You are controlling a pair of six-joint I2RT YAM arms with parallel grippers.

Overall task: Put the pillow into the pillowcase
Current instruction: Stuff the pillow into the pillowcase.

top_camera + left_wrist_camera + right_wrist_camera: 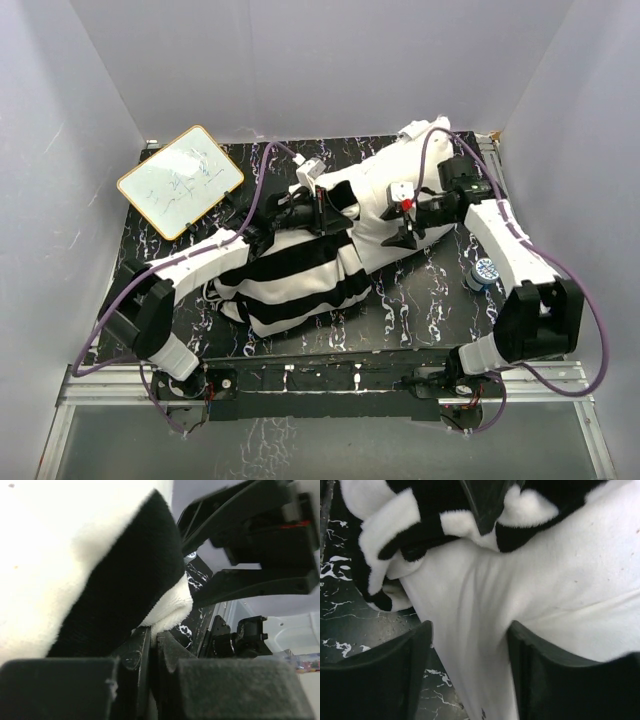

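Holding the mouth open looks like the idea: left gripper [152, 641] pinches the hem of the thin black-and-white striped fabric pillowcase [300, 282], right gripper [470, 642] sits spread astride the plump white fabric pillow [375, 200], partly sleeved, toward the far right corner of the black marbled table [425, 300].

Fuzzy plush pillowcase [425, 500] — smooth matt-cloth pillow [545, 595]

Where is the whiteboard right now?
In the top view, the whiteboard sits at the far-left corner of the table, left of the pillowcase.
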